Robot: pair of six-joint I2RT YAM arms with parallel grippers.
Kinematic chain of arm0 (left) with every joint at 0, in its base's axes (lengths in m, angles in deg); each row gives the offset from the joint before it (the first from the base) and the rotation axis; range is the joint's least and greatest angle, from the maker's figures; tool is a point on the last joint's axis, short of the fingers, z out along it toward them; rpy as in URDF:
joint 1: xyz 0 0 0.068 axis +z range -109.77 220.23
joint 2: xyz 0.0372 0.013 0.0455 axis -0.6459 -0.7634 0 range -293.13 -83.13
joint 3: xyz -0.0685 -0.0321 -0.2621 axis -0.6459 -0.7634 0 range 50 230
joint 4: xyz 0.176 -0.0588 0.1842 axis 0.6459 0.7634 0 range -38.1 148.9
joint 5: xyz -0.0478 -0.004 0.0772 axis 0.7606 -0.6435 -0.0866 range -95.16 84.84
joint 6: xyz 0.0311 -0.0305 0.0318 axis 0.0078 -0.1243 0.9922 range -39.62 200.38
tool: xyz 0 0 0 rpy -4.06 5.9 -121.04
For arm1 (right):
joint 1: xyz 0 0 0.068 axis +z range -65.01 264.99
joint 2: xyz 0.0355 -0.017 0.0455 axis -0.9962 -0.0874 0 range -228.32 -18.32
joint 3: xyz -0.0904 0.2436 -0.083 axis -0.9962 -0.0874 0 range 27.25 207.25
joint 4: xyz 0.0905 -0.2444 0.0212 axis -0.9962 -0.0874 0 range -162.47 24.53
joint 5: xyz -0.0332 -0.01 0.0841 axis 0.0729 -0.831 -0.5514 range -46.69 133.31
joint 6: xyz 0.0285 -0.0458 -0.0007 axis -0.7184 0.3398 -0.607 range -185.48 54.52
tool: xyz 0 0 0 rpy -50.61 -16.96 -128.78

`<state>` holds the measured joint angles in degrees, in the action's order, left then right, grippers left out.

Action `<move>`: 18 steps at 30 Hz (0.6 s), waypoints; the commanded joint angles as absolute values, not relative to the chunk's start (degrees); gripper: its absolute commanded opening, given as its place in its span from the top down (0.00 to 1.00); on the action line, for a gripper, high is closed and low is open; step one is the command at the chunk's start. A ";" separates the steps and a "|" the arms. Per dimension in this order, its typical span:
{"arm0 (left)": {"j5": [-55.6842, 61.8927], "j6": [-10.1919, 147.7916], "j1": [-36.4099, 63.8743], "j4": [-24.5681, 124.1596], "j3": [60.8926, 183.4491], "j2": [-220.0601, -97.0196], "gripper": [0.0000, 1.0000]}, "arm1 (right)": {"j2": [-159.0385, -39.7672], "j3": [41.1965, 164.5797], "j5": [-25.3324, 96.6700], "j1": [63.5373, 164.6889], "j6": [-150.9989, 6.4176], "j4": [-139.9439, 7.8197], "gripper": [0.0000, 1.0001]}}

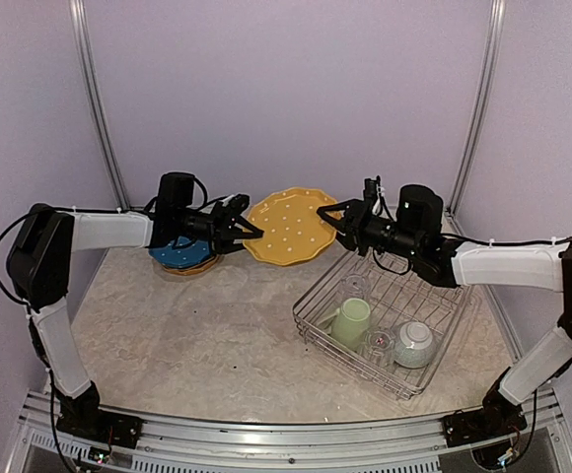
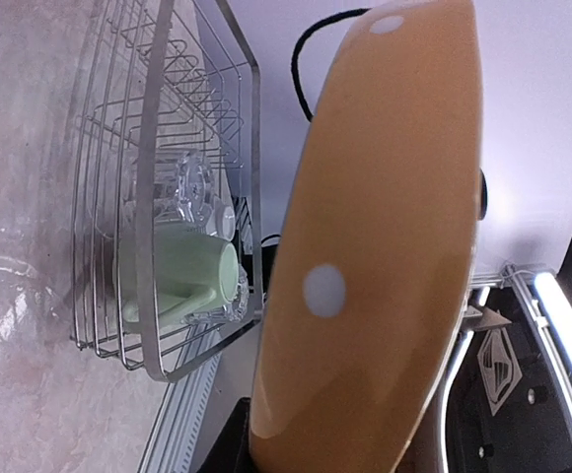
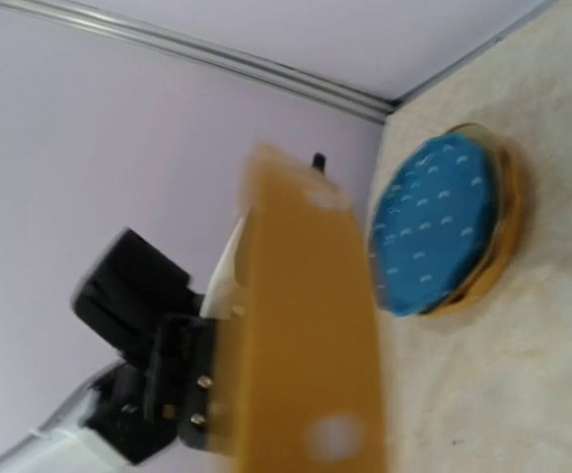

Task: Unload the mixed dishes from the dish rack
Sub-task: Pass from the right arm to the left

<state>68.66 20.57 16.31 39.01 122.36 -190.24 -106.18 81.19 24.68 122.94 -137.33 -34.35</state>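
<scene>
A yellow dotted plate (image 1: 288, 227) hangs in the air at the back, held by its edges between both grippers. My left gripper (image 1: 253, 230) grips its left rim and my right gripper (image 1: 327, 220) its right rim. The plate fills the left wrist view (image 2: 365, 246) and the right wrist view (image 3: 306, 325) and hides both sets of fingers there. A blue plate (image 1: 180, 254) lies on a yellow plate at the back left, also seen in the right wrist view (image 3: 434, 232). The dish rack (image 1: 434, 379) at the right holds a pale green mug (image 1: 350, 320), a clear glass (image 1: 378, 345) and a small bowl (image 1: 414, 343).
Pale walls with metal rails close the back and sides. The rack (image 2: 153, 197) with mug (image 2: 182, 271) and glass (image 2: 182, 187) shows in the left wrist view. A metal frame rail (image 1: 266, 434) runs along the near edge.
</scene>
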 commanded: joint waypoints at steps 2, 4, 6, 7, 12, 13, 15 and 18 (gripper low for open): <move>66.66 22.82 19.03 45.13 123.20 -187.00 1.00 | -102.19 82.31 29.42 123.42 -130.08 -41.84 0.46; 66.78 22.46 19.79 44.80 123.21 -186.79 1.00 | -101.96 82.86 30.65 123.37 -129.46 -45.28 0.34; 66.39 22.80 20.69 45.28 123.17 -186.42 1.00 | -101.64 83.27 31.45 123.09 -128.83 -47.92 0.27; 65.98 23.07 21.33 45.82 123.21 -186.26 1.00 | -101.48 83.32 31.73 122.87 -128.38 -49.02 0.24; 59.60 26.72 26.88 56.68 124.18 -185.00 1.00 | -98.63 83.22 34.85 121.24 -126.12 -55.68 0.20; 56.92 28.72 28.39 59.51 124.97 -184.78 1.00 | -97.74 83.09 35.36 121.02 -125.73 -56.76 0.20; 52.52 31.33 31.40 67.14 126.26 -184.50 1.00 | -96.31 82.84 36.76 120.66 -124.46 -58.45 0.20; 49.86 30.75 35.97 69.46 126.04 -184.47 1.00 | -94.49 82.60 38.31 120.16 -123.65 -60.84 0.20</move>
